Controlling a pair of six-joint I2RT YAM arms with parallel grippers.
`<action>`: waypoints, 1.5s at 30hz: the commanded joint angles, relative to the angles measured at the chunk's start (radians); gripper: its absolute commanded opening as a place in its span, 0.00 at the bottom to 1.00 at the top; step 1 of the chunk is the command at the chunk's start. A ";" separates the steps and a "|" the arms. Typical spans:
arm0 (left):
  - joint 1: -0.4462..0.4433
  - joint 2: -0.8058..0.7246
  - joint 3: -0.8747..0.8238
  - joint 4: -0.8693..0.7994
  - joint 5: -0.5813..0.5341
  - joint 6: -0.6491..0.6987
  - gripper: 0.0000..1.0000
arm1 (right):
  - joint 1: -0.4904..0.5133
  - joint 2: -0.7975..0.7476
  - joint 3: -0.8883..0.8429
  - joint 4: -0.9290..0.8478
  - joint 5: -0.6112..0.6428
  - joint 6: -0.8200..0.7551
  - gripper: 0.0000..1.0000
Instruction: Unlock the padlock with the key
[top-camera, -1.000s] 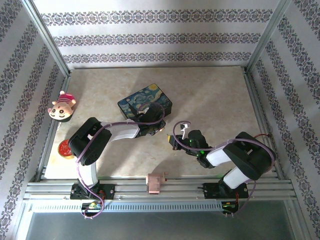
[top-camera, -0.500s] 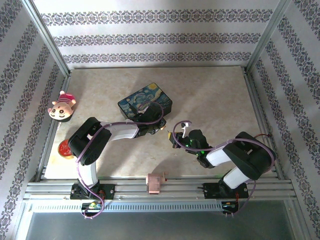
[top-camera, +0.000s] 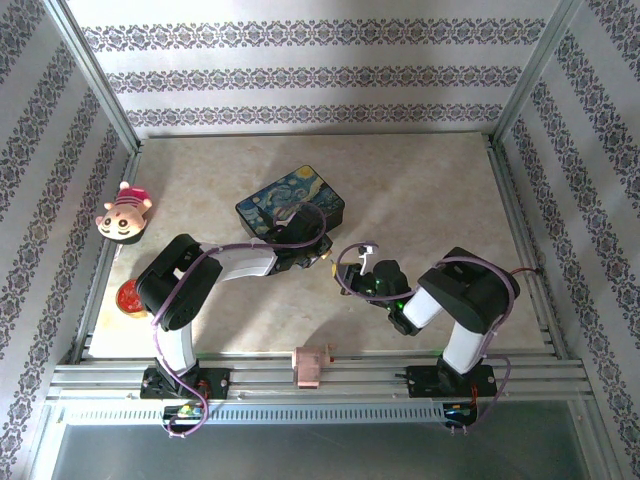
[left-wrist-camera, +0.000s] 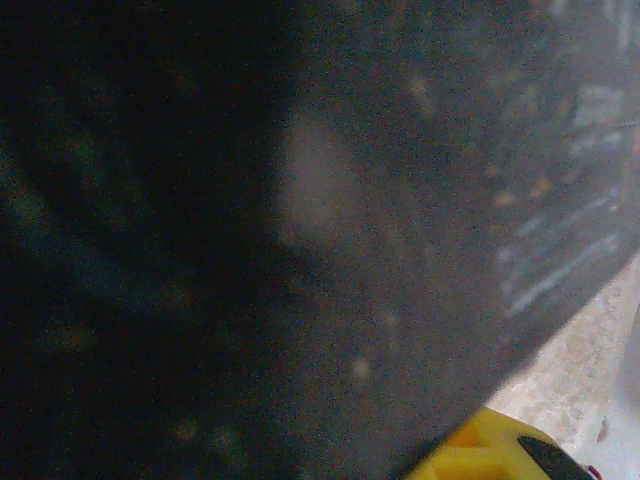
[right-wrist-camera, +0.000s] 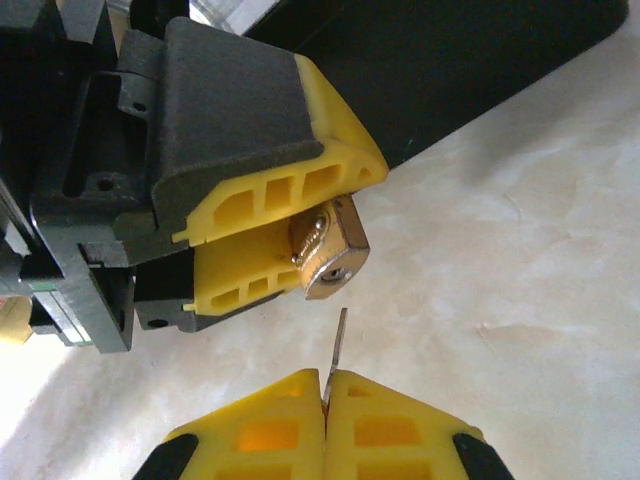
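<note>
In the right wrist view the small brass padlock (right-wrist-camera: 328, 252) sits clamped between the left gripper's yellow fingers (right-wrist-camera: 270, 215), its keyhole end facing my right gripper. The right gripper (right-wrist-camera: 326, 400) is shut on the key (right-wrist-camera: 340, 342); the thin silver blade sticks up from between the fingertips and ends a short gap below the keyhole. From above, the left gripper (top-camera: 322, 262) and the right gripper (top-camera: 347, 276) meet just in front of the painted box (top-camera: 290, 205). The shackle is hidden between the left fingers.
The dark painted box lies just behind the left gripper and fills most of the left wrist view (left-wrist-camera: 300, 230). A plush toy (top-camera: 123, 213) and a red round object (top-camera: 130, 297) lie at the left edge. A pink piece (top-camera: 311, 365) sits on the front rail.
The right arm has swung its elbow inward and brought the key leftward, closer to the padlock. The left gripper has held still with the padlock.
</note>
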 joint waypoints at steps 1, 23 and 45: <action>0.010 0.030 -0.013 0.024 0.129 -0.109 0.09 | 0.009 0.031 0.025 0.113 -0.007 0.009 0.00; 0.012 0.032 -0.027 0.063 0.155 -0.119 0.09 | 0.007 0.053 0.046 0.114 0.021 0.009 0.00; 0.012 0.037 -0.042 0.093 0.164 -0.132 0.08 | -0.004 0.069 0.046 0.115 0.046 0.025 0.00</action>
